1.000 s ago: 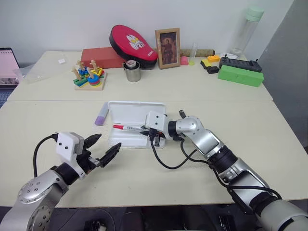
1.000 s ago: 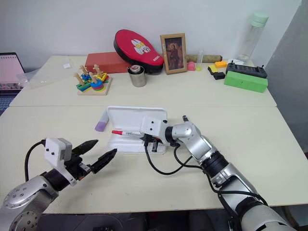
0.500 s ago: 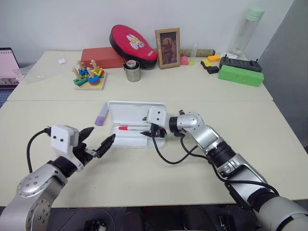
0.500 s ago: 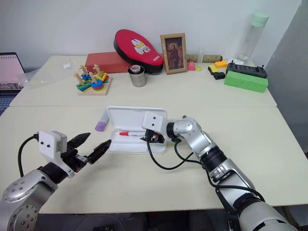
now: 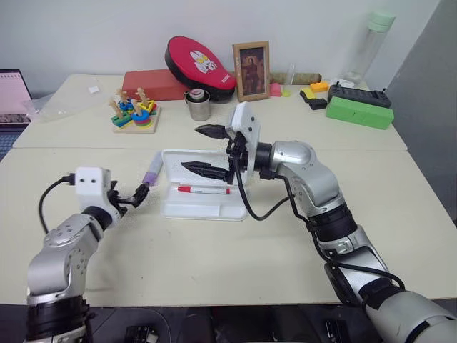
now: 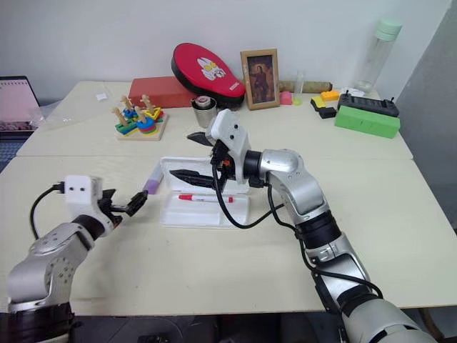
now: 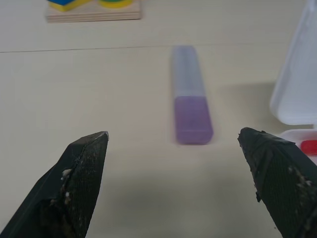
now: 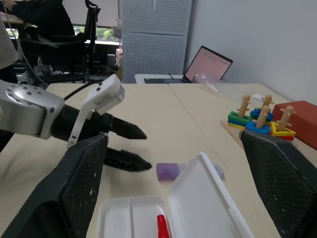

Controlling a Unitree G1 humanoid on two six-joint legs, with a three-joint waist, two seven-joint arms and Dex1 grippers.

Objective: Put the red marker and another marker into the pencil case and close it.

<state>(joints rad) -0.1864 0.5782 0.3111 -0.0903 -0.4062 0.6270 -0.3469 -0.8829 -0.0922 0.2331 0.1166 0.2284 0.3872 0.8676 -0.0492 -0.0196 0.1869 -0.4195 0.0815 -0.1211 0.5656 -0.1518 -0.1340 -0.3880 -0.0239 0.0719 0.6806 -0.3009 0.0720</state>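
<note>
Pencil case (image 5: 203,207) open on the near table, lid (image 5: 207,163) raised at its far edge. Red marker (image 5: 203,190) inside the tray, lengthwise, free of any grip. Lilac marker (image 5: 151,171) on the tabletop just beside the case's left end, outside it, pale end away from the robot. Left gripper (image 5: 136,194) low over the table, close in front of the lilac marker, fingers (image 7: 81,178) spread wide with the marker framed between them, not touching. Right gripper (image 5: 206,150) raised above the open case, pointing to the robot's left, fingers wide apart and empty, one above the lid, one lower over the tray. Farther back: wooden stacking toy (image 5: 133,113), metal cup (image 5: 198,104), framed picture (image 5: 251,71), green box (image 5: 367,112).
</note>
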